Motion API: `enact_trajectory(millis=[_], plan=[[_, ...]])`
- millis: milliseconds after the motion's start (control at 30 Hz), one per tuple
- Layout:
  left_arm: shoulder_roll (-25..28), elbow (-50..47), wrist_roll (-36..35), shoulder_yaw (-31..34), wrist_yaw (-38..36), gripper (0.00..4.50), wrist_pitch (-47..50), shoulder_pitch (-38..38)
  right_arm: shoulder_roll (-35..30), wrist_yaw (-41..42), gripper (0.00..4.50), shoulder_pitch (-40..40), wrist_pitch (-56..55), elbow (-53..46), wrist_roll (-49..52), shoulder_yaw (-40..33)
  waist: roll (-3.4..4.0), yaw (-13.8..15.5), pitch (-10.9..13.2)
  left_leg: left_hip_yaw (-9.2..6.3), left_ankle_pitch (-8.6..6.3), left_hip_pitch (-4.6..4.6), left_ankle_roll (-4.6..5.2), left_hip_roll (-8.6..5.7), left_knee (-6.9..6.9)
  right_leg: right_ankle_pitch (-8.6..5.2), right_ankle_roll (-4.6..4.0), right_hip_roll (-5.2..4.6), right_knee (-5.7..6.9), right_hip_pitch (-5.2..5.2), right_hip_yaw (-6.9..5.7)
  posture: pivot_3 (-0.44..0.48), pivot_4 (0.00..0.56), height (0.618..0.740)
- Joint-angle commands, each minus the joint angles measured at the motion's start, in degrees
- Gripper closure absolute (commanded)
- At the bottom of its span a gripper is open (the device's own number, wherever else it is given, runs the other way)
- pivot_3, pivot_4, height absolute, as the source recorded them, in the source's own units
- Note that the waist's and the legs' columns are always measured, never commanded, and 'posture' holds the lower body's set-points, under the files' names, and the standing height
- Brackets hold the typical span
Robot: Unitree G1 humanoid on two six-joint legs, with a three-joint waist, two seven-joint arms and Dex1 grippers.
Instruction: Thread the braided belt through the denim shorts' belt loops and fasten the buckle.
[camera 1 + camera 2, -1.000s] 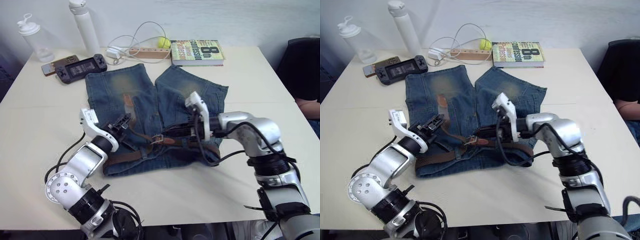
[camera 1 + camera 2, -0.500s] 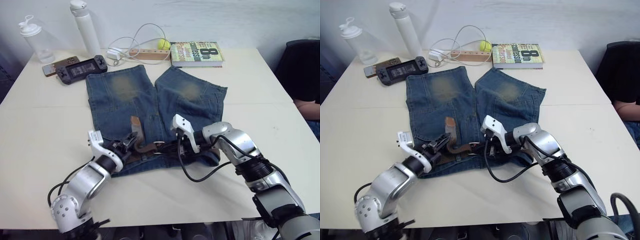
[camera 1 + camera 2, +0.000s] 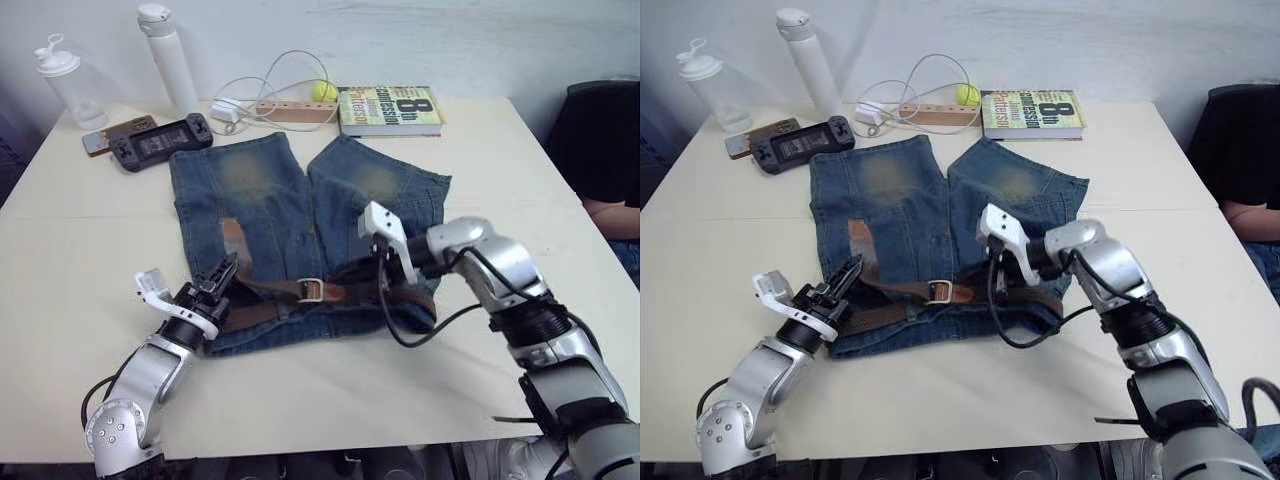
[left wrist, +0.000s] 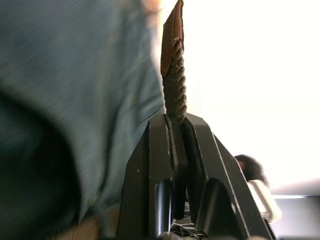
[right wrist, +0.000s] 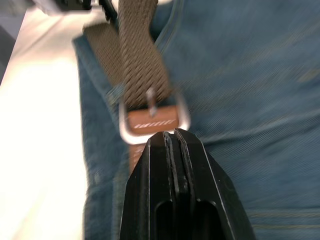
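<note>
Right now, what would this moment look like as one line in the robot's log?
left gripper: shut on braided belt near tan tip | right gripper: shut, behind buckle | belt across denim shorts waistband, prong through weave

I'm pulling the braided belt (image 3: 262, 292) leftward with my left gripper (image 3: 222, 272); its buckle (image 3: 311, 290) is staying near the middle.

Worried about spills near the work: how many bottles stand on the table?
2. A clear bottle stands at the table's far left corner, and a tall white bottle stands just to its right, behind the game console. None seems hidden.
</note>
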Motion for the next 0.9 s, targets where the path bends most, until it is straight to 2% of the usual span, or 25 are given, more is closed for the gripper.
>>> enact_trajectory(millis=[33, 167, 333, 633, 900], plan=[[-2.1, -0.5, 4.5, -0.4, -15.6, 4.50, -3.1, 4.7, 1.5, 0.5, 4.35, -3.2, 0.0, -1.4, 0.6, -0.7, 0.00, 0.0, 0.0, 0.00, 0.00, 0.00, 0.00, 0.01, -0.02, -0.01, -0.01, 0.01, -0.02, 0.00, 0.00, 0.000, 0.150, 0.703], [-3.2, 3.8, 10.8, -2.5, -21.3, 4.50, -5.8, 6.3, 2.3, 1.5, 4.35, -3.8, 1.1, -1.6, 0.3, 0.9, 0.00, 0.2, 0.0, -0.03, -0.02, -0.08, 0.01, 0.02, -0.09, -0.01, -0.02, 0.02, -0.20, -0.02, -0.06, 0.000, 0.150, 0.703], [-5.3, 9.2, 14.8, -3.3, -24.7, 4.50, -8.9, 5.3, 3.2, 1.6, 4.35, -2.8, 1.9, -1.6, -0.9, 3.3, 0.06, 0.1, 0.0, -0.08, -0.07, -0.09, 0.10, 0.01, -0.10, 0.00, 0.00, -0.05, -0.28, 0.02, -0.12, 0.000, 0.150, 0.703], [-7.5, 11.8, 18.2, -4.0, -26.2, 4.50, -10.5, 4.7, 7.7, -0.3, 4.35, -2.4, -0.9, 5.9, -2.5, 3.1, 0.53, 0.2, -0.3, -0.14, -0.09, -0.06, 0.13, -0.02, -0.16, 0.02, 0.03, -0.10, -0.29, 0.07, -0.19, 0.000, 0.150, 0.703], [-9.8, 11.7, 20.2, -5.2, -26.3, 4.50, -11.1, 5.0, 9.2, 0.1, 4.35, -1.5, -1.5, 7.7, -3.1, 3.9, 0.83, 0.2, -0.5, -0.35, -0.15, -0.04, 0.22, -0.03, -0.19, 0.02, 0.04, -0.13, -0.49, 0.30, -0.42, 0.000, 0.150, 0.703]])
